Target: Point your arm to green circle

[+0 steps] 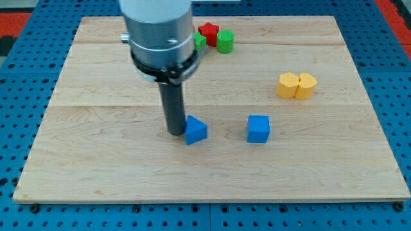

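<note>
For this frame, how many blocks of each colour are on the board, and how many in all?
Blue: 2, a triangular block touching my tip on its right, and a cube
Yellow: 2, and, side by side
Green: 2, the circle and one partly hidden behind the arm
Red: 2, a star and one mostly hidden behind the arm
Total: 8
</note>
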Tool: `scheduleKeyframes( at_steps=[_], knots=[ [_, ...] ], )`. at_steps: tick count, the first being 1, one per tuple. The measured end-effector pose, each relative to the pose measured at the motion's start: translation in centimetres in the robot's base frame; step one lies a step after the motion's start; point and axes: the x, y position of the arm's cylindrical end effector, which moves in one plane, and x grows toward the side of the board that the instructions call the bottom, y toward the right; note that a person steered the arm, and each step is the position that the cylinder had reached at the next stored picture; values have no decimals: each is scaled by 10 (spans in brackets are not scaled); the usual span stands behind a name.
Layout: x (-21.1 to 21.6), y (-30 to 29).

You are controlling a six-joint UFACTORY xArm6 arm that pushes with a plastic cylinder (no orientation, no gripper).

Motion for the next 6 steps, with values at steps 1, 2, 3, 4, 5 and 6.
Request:
scheduleKeyframes(
  at_steps=[1, 2, 3, 4, 5, 6],
  knots=[
    [-3, 35],
    [-7, 66],
    [-12, 65],
    [-64, 65],
    [-141, 79],
    [-220, 115]
  ],
)
